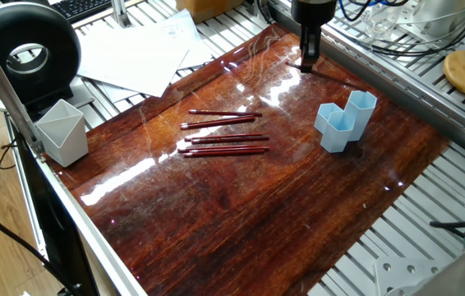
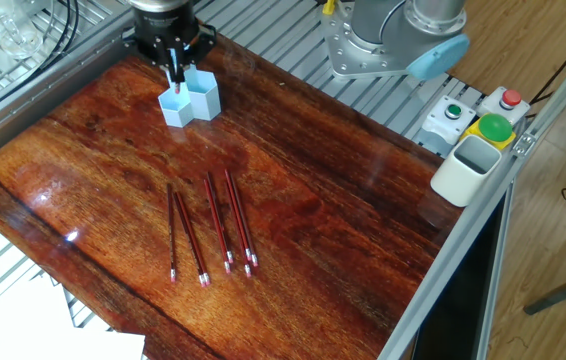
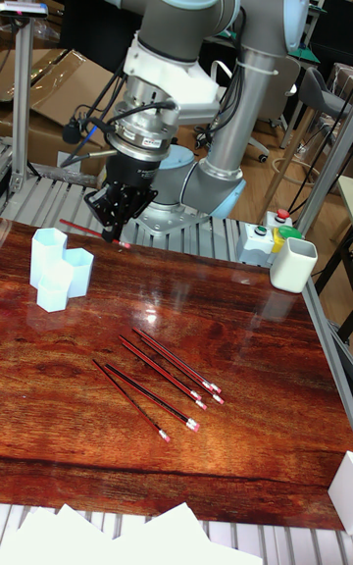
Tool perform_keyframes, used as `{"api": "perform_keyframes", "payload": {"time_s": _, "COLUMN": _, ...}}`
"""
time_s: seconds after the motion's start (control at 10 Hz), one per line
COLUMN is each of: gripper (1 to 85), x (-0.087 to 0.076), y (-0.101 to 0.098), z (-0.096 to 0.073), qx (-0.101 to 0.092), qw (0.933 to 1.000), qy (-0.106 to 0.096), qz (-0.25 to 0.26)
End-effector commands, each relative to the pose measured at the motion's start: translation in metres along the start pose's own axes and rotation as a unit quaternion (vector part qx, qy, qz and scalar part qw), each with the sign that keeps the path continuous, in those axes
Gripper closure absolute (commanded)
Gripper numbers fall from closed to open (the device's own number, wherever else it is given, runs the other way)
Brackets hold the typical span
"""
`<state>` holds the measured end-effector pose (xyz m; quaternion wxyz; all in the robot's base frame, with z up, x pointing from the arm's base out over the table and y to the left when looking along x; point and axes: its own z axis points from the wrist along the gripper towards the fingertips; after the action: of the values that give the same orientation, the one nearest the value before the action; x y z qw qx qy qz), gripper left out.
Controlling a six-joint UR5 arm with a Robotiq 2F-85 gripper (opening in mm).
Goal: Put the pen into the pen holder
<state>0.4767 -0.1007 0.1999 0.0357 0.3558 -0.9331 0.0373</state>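
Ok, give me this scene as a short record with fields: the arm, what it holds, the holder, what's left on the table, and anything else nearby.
arm: one arm, pincer above the far side of the table
held: a red pen, lying roughly level in the pincer
pen holder: light blue, upright, no pen seen in it
loose pens: five side by side mid-table
other cup: pale grey-white cup at the table edge
also: papers, button box

- You've got a pale grey angular cup [image 1: 62, 131] sitting at the table edge.
- Loose white papers [image 1: 146, 48] lie beside a black ring-shaped thing [image 1: 25, 51].
- Button box [image 2: 478, 115] with red and green buttons.
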Motion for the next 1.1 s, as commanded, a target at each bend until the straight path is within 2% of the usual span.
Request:
{"api": "perform_keyframes", "payload": {"time_s": 0.0, "gripper": 84.7, "x": -0.015, "y": -0.010, "z": -0.002, "qx": 0.018, "qw": 0.9994, "qy": -0.028, "qz": 0.000}}
{"api": "perform_keyframes", "payload": {"time_s": 0.1, "gripper": 84.7, "x": -0.024, "y": -0.012, "z": -0.002, "qx": 0.023, "qw": 0.9987, "qy": -0.045, "qz": -0.012}}
{"api": "perform_keyframes", "payload": {"time_s": 0.2, "gripper": 84.7, "x": -0.022, "y": -0.012, "z": -0.010, "qx": 0.030, "qw": 0.9961, "qy": -0.078, "qz": -0.029}}
{"api": "perform_keyframes", "payload": {"time_s": 0.3, "gripper": 84.7, "x": -0.022, "y": -0.009, "z": -0.010, "qx": 0.021, "qw": 0.9941, "qy": -0.100, "qz": -0.037}}
{"api": "perform_keyframes", "payload": {"time_s": 0.4, "gripper": 84.7, "x": -0.013, "y": -0.011, "z": -0.006, "qx": 0.017, "qw": 0.9932, "qy": -0.103, "qz": -0.053}}
{"api": "perform_keyframes", "payload": {"time_s": 0.5, "gripper": 84.7, "x": -0.002, "y": -0.020, "z": 0.001, "qx": 0.023, "qw": 0.9930, "qy": -0.096, "qz": -0.065}}
{"api": "perform_keyframes", "payload": {"time_s": 0.7, "gripper": 84.7, "x": 0.005, "y": -0.016, "z": 0.010, "qx": 0.000, "qw": 0.9916, "qy": -0.112, "qz": -0.066}}
{"api": "perform_keyframes", "payload": {"time_s": 0.8, "gripper": 84.7, "x": 0.004, "y": -0.010, "z": 0.010, "qx": -0.013, "qw": 0.9924, "qy": -0.108, "qz": -0.057}}
{"api": "perform_keyframes", "payload": {"time_s": 0.9, "gripper": 84.7, "x": 0.005, "y": -0.008, "z": 0.009, "qx": -0.015, "qw": 0.9946, "qy": -0.092, "qz": -0.047}}
{"api": "perform_keyframes", "payload": {"time_s": 1.0, "gripper": 84.7, "x": 0.026, "y": -0.005, "z": 0.012, "qx": -0.023, "qw": 0.9982, "qy": -0.051, "qz": -0.023}}
